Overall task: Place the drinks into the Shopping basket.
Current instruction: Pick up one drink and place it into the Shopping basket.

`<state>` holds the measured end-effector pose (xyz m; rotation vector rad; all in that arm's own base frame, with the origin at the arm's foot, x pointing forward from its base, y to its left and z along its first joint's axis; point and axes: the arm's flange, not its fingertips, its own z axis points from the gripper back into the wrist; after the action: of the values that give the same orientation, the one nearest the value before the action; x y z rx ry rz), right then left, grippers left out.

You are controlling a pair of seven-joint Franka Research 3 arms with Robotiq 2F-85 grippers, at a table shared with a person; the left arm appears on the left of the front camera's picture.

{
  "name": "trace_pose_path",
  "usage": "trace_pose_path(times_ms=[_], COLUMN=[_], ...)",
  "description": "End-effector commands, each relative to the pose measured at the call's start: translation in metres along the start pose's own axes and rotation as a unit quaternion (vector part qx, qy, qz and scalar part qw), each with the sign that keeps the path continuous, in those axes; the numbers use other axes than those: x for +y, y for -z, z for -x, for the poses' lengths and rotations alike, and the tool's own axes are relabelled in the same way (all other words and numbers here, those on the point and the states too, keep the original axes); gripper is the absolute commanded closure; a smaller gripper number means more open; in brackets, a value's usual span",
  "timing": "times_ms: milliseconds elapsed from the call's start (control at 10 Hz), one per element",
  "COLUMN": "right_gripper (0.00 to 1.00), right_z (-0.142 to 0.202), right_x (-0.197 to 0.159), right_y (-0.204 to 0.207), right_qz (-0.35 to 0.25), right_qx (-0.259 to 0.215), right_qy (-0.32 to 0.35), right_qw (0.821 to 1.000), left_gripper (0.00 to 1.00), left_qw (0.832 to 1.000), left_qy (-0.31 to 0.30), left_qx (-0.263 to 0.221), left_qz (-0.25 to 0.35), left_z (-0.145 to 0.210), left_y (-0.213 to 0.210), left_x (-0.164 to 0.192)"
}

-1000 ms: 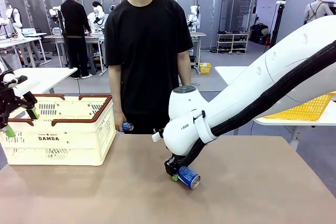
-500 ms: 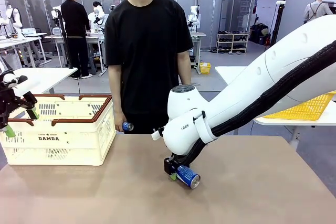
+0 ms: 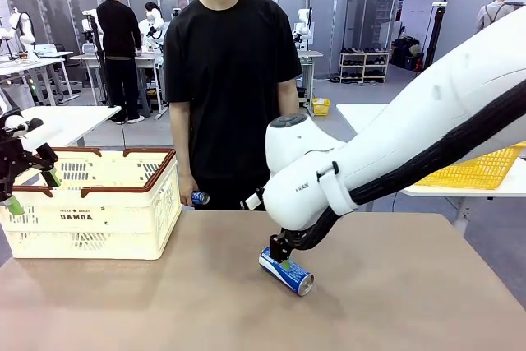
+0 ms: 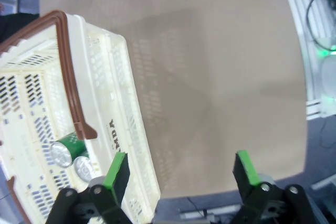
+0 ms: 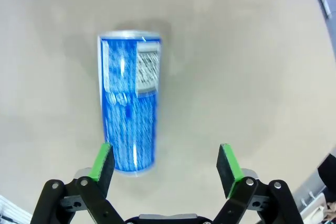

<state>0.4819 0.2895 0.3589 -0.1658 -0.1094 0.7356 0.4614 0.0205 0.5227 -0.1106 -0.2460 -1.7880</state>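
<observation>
A blue drink can (image 3: 287,271) lies on its side mid-table, free of any grip. My right gripper (image 3: 282,247) hovers just above it, open. In the right wrist view the blue can (image 5: 129,100) lies lengthwise, its near end just inside one green pad (image 5: 103,161), and the right gripper (image 5: 165,162) holds nothing. The cream Shopping basket (image 3: 90,203) stands at the far left, with my open left gripper (image 3: 33,192) at its left end. The left wrist view shows the basket's brown rim (image 4: 68,77), green cans (image 4: 68,149) inside, and the left gripper (image 4: 180,169) open. The person's hand holds another blue can (image 3: 199,198).
The person stands at the far edge, behind the table's middle. A yellow mesh basket (image 3: 477,172) sits on a separate table at the right. Bare tabletop (image 3: 394,285) stretches right of the lying can and between it and the basket.
My right gripper has opened and let go of the blue can, which now rests on the table. The right arm has lifted slightly. The left arm has not moved.
</observation>
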Motion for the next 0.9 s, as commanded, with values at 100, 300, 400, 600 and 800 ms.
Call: trace_pose_path(times_ms=[100,300,400,600,800], right_gripper=[0.02,0.02,0.02,0.02,0.02], right_z=[0.079,0.145,0.177,0.233,0.260], right_x=[-0.044,-0.093,-0.116,-0.157,-0.179], right_y=[-0.028,-0.027,-0.025,-0.022,-0.022], right_qz=[0.012,-0.008,-0.015,-0.035,-0.043], right_qx=[-0.017,-0.034,-0.039,-0.045,-0.040], right_qy=[0.031,0.043,0.045,0.052,0.051], right_qw=[0.999,0.998,0.998,0.997,0.997], left_gripper=[0.00,0.00,0.00,0.00,0.00], left_qw=[1.000,1.000,1.000,1.000,1.000], left_qy=[-0.009,-0.009,-0.009,-0.009,-0.009], left_qx=[-0.005,-0.005,-0.005,-0.005,-0.005], left_qz=[-0.011,-0.011,-0.011,-0.011,-0.011], left_z=[-0.002,-0.002,-0.002,-0.002,-0.002], left_y=[0.002,0.002,0.002,0.002,0.002], left_x=[-0.002,-0.002,-0.002,-0.002,-0.002])
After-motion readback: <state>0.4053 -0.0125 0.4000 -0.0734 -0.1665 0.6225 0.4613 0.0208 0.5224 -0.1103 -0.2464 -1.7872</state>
